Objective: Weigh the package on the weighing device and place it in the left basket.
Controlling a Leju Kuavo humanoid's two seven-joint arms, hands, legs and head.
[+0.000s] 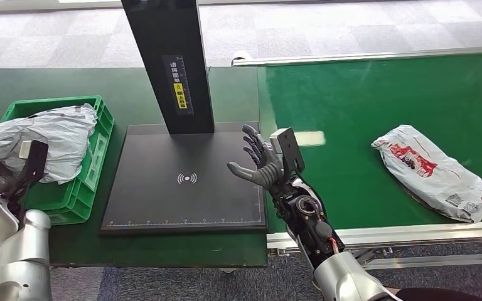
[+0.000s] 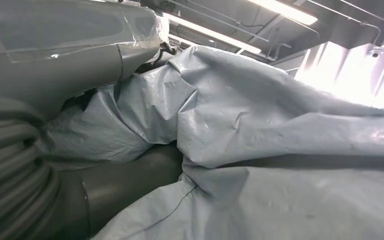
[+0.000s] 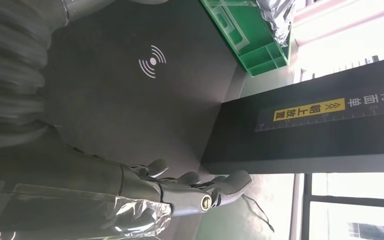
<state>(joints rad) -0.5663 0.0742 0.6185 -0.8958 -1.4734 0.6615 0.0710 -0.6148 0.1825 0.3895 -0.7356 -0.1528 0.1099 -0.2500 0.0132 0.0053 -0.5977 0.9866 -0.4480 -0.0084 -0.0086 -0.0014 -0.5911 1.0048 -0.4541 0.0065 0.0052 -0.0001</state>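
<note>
The grey package (image 1: 44,141) sits at the left of the frame, over the green basket (image 1: 94,166), gripped by the left hand (image 2: 95,190); judging by that, the drop-off step is underway and releasing comes next. Mid-frame, the right hand (image 1: 258,160) hovers with fingers spread and nothing held over the black weighing device (image 1: 182,188), with another package (image 1: 436,172) on the green belt (image 1: 364,100) at right

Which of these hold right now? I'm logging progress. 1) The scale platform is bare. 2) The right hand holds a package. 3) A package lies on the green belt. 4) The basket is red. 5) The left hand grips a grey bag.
1) True: nothing lies on the scale platform.
2) False: the right hand is open above the platform edge.
3) True: a white package lies on the belt.
4) False: the basket is green.
5) True: the left hand grips the grey bag.
</note>
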